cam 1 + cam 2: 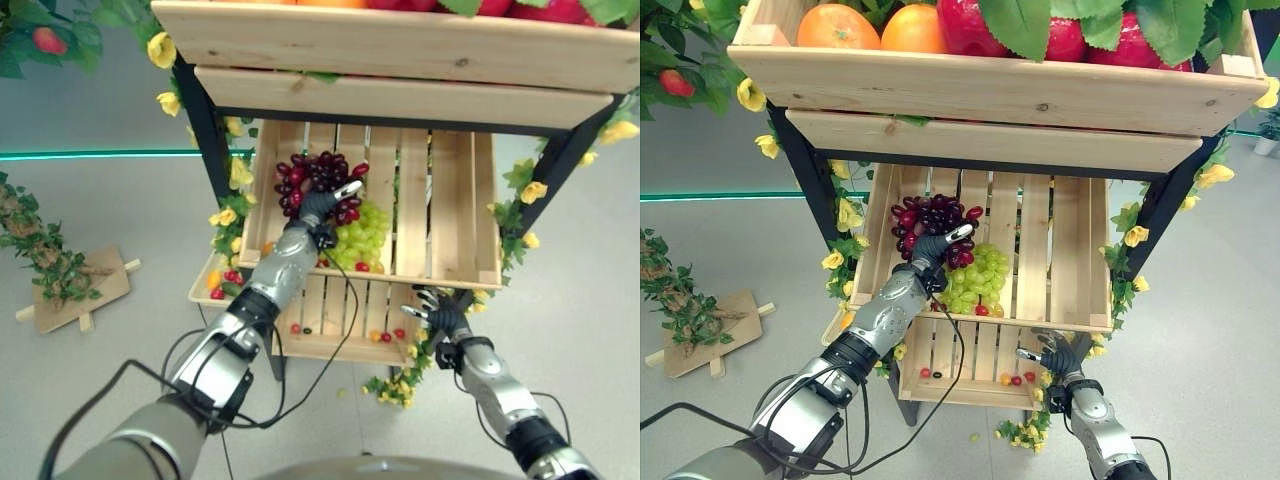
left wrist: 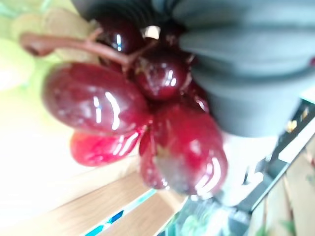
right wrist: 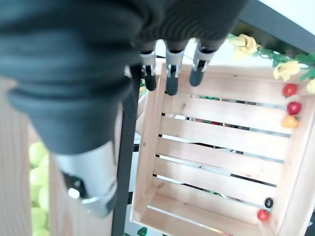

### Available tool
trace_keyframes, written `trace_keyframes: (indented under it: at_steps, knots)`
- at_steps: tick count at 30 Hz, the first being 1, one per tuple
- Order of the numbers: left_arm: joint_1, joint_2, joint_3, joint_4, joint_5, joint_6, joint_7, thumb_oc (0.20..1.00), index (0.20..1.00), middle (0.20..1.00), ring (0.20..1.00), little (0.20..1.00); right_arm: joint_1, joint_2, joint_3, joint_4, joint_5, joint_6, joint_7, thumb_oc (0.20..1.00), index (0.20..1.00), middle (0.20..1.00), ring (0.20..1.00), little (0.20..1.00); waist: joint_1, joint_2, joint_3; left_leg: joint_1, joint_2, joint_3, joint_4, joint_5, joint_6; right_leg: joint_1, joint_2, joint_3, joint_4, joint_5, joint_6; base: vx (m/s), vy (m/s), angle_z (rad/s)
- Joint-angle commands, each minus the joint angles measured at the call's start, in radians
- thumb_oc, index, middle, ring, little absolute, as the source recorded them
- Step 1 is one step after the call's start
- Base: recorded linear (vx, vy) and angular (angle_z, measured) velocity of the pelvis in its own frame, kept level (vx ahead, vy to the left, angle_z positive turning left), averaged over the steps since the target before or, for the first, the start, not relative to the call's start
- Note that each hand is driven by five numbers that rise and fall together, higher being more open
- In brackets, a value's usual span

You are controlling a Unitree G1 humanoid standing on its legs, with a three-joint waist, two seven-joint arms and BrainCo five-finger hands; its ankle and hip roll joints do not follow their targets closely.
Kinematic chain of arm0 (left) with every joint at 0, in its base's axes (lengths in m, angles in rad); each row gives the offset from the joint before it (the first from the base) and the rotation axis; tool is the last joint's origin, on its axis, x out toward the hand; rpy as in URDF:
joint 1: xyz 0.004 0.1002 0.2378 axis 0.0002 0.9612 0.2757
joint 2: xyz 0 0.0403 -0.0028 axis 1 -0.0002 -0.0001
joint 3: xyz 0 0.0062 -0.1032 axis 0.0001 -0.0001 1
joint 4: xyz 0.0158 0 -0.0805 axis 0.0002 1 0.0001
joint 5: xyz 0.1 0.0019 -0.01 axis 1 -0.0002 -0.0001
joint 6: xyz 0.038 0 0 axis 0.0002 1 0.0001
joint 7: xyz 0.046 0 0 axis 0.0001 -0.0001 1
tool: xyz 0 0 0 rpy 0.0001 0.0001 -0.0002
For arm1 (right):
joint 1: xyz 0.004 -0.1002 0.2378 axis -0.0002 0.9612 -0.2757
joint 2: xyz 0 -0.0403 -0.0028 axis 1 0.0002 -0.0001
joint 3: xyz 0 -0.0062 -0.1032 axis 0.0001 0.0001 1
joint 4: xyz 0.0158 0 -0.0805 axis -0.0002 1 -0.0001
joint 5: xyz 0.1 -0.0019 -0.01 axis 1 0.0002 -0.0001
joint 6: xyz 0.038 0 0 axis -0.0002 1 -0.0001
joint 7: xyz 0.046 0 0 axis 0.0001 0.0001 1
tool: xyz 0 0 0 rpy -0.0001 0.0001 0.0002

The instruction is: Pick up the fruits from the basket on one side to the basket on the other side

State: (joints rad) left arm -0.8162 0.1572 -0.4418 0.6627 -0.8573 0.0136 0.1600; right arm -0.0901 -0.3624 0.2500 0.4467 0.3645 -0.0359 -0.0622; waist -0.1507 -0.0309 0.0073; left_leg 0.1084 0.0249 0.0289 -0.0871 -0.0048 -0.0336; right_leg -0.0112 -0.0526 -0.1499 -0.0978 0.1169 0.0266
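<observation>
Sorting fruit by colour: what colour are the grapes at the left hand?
Dark red grapes, clearest in the left wrist view.

Red grapes [image 2: 123,118] — glossy, smooth skins; crate [image 1: 440,200] — pale unfinished wood slats, matt.

Probably a mock fruit stall in a lab: tiered wooden crates [image 1: 1040,250] of fruit, a black frame [image 1: 800,175] with yellow flowers [image 1: 845,215], plain grey floor [image 1: 720,240].

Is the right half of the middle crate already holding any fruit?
No. The middle crate's right half is bare slats; the red grapes and green grapes sit at its left.
</observation>
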Motion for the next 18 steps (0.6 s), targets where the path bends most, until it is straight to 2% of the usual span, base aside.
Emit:
trace_keyframes:
  at_steps: [1, 5, 6, 8, 9, 10, 11, 12, 13, 14, 15, 16, 18]
  knots:
    - [-0.207, -0.02, -0.038, 0.134, 0.056, 0.037, -0.014, 1.0, 1.0, 1.0, 1.0, 1.0, -0.097, -0.018, -0.025, -0.002, -0.026, -0.029, 0.0, 1.0, 1.0, 1.0, 1.0, 1.0, -0.004, -0.002, 0.03, -0.023, 0.04, -0.018, 0.0, -0.011, -0.042, 0.084, -0.039, -0.018, 0.01, -0.119, 0.115, 0.0, 0.0, 0.0]
    - [-0.25, 0.003, -0.072, 0.208, 0.229, 0.093, -0.059, 1.0, 1.0, 1.0, 1.0, 1.0, -0.081, -0.031, -0.034, 0.0, -0.036, -0.028, 0.013, 1.0, 1.0, 1.0, 1.0, 1.0, -0.001, -0.003, 0.029, -0.027, 0.039, -0.022, 0.002, -0.01, -0.043, 0.083, -0.042, -0.023, 0.01, -0.118, 0.116, 0.0, 0.0, 0.0]
    - [-0.268, 0.027, -0.091, 0.23, 0.404, 0.104, -0.1, 1.0, 1.0, 1.0, 1.0, 1.0, -0.076, -0.035, -0.037, 0.004, -0.043, -0.034, 0.017, 1.0, 1.0, 1.0, 1.0, 1.0, -0.001, -0.004, 0.03, -0.029, 0.039, -0.022, 0.002, -0.009, -0.043, 0.082, -0.042, -0.025, 0.01, -0.118, 0.116, 0.0, 0.0, 0.0]
    - [-0.324, 0.069, -0.137, 0.264, 0.769, 0.125, -0.081, 1.0, 1.0, 1.0, 1.0, 1.0, -0.067, -0.048, -0.054, -0.001, -0.055, -0.045, 0.024, 1.0, 1.0, 1.0, 1.0, 1.0, 0.004, -0.008, 0.035, -0.03, 0.039, -0.024, 0.004, -0.01, -0.043, 0.082, -0.042, -0.026, 0.01, -0.119, 0.116, 0.0, 0.0, 0.0]
    - [-0.324, 0.069, -0.137, 0.264, 0.769, 0.125, -0.081, 1.0, 1.0, 1.0, 1.0, 1.0, -0.067, -0.048, -0.054, -0.001, -0.055, -0.045, 0.024, 1.0, 1.0, 1.0, 1.0, 1.0, 0.003, -0.008, 0.035, -0.031, 0.038, -0.024, 0.004, -0.01, -0.042, 0.081, -0.042, -0.026, 0.01, -0.119, 0.116, -0.03, -0.009, 0.01]
    - [-0.348, 0.059, -0.144, 0.319, 0.962, 0.147, -0.065, 1.0, 1.0, 1.0, 1.0, 1.0, -0.059, -0.05, -0.065, -0.001, -0.052, -0.056, 0.03, 1.0, 1.0, 1.0, 1.0, 1.0, 0.004, -0.011, 0.042, -0.035, 0.038, -0.026, 0.006, -0.01, -0.042, 0.08, -0.043, -0.028, 0.01, -0.12, 0.116, -0.04, -0.008, 0.01]
    - [-0.379, 0.074, -0.159, 0.316, 1.122, 0.155, -0.049, 1.0, 1.0, 1.0, 1.0, 1.0, -0.055, -0.048, -0.063, -0.002, -0.057, -0.066, 0.032, 1.0, 1.0, 1.0, 1.0, 1.0, 0.005, -0.013, 0.044, -0.037, 0.038, -0.027, 0.006, -0.01, -0.041, 0.079, -0.043, -0.028, 0.01, -0.121, 0.115, -0.07, -0.015, 0.02]
    - [-0.424, 0.105, -0.209, 0.27, 1.351, 0.158, -0.039, 1.0, 1.0, 1.0, 1.0, 1.0, -0.051, -0.052, -0.061, -0.009, -0.066, -0.078, 0.032, 1.0, 1.0, 1.0, 1.0, 1.0, 0.006, -0.016, 0.05, -0.039, 0.037, -0.025, 0.008, -0.006, -0.041, 0.077, -0.043, -0.026, 0.01, -0.116, 0.115, 0.0, 0.0, 0.0]
    - [-0.424, 0.106, -0.208, 0.269, 1.352, 0.159, -0.041, 1.0, 1.0, 1.0, 1.0, 1.0, -0.051, -0.052, -0.06, -0.008, -0.066, -0.078, 0.032, 1.0, 1.0, 1.0, 1.0, 1.0, 0.006, -0.015, 0.048, -0.036, 0.038, -0.025, 0.006, -0.012, -0.042, 0.079, -0.041, -0.026, 0.01, -0.123, 0.116, -0.05, -0.013, -0.01]
    - [-0.425, 0.131, -0.282, 0.202, 1.577, 0.132, -0.049, 1.0, 1.0, 1.0, 1.0, 1.0, -0.051, -0.057, -0.054, -0.014, -0.065, -0.095, 0.035, 1.0, 1.0, 1.0, 1.0, 1.0, 0.007, -0.017, 0.054, -0.042, 0.037, -0.023, 0.008, -0.006, -0.041, 0.074, -0.043, -0.025, 0.01, -0.117, 0.117, 0.0, 0.0, 0.0]
    - [-0.423, 0.132, -0.281, 0.199, 1.58, 0.133, -0.051, 1.0, 1.0, 1.0, 1.0, 1.0, -0.051, -0.056, -0.053, -0.013, -0.066, -0.096, 0.035, 1.0, 1.0, 1.0, 1.0, 1.0, 0.007, -0.017, 0.052, -0.037, 0.039, -0.023, 0.006, -0.015, -0.042, 0.078, -0.041, -0.024, 0.01, -0.126, 0.117, 0.0, 0.0, 0.0]
    - [-0.406, 0.181, -0.335, 0.133, 1.726, 0.103, -0.068, 1.0, 1.0, 1.0, 1.0, 1.0, -0.049, -0.071, -0.049, -0.02, -0.05, -0.107, 0.037, 1.0, 1.0, 1.0, 1.0, 1.0, 0.01, -0.017, 0.056, -0.036, 0.041, -0.019, 0.006, -0.016, -0.043, 0.077, -0.041, -0.022, 0.01, -0.128, 0.119, 0.0, 0.0, 0.0]
    - [-0.401, 0.212, -0.351, 0.097, 1.753, 0.065, -0.085, 1.0, 1.0, 1.0, 1.0, 1.0, -0.038, -0.08, -0.051, -0.029, -0.034, -0.11, 0.043, 1.0, 1.0, 1.0, 1.0, 1.0, 0.011, -0.018, 0.058, -0.042, 0.039, -0.017, 0.009, -0.008, -0.042, 0.073, -0.043, -0.023, 0.01, -0.119, 0.119, -0.03, 0.002, 0.01]
